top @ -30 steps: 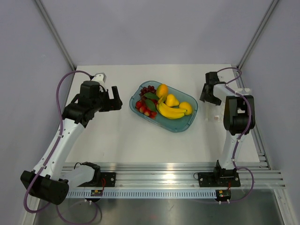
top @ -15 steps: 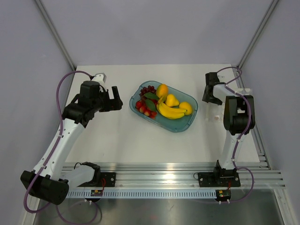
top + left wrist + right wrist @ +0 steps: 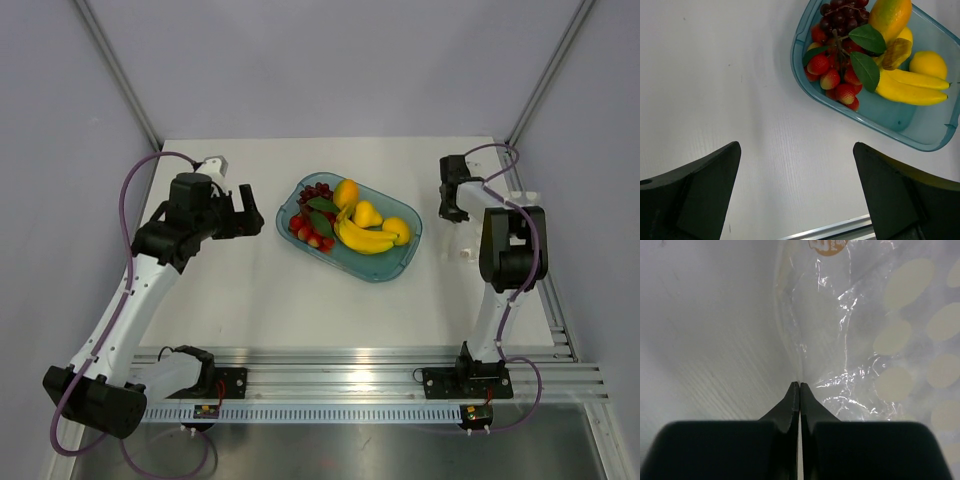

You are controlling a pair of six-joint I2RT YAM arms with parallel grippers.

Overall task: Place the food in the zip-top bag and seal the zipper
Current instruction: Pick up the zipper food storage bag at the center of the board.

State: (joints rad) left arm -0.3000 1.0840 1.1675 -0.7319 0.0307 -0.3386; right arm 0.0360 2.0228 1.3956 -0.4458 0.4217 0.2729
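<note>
The right gripper (image 3: 799, 386) pinched the zip-top bag (image 3: 880, 340) by the table's (image 3: 260, 300) right edge — the left gripper (image 3: 795, 152) hung wide open.

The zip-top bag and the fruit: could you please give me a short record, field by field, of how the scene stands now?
food: all in the teal tray, none bagged
zip-top bag: lying on the table, to the right of the tray
right gripper: shut, tips apparently pinching the bag's edge
left gripper: open, hovering left of the tray, holding nothing
</note>
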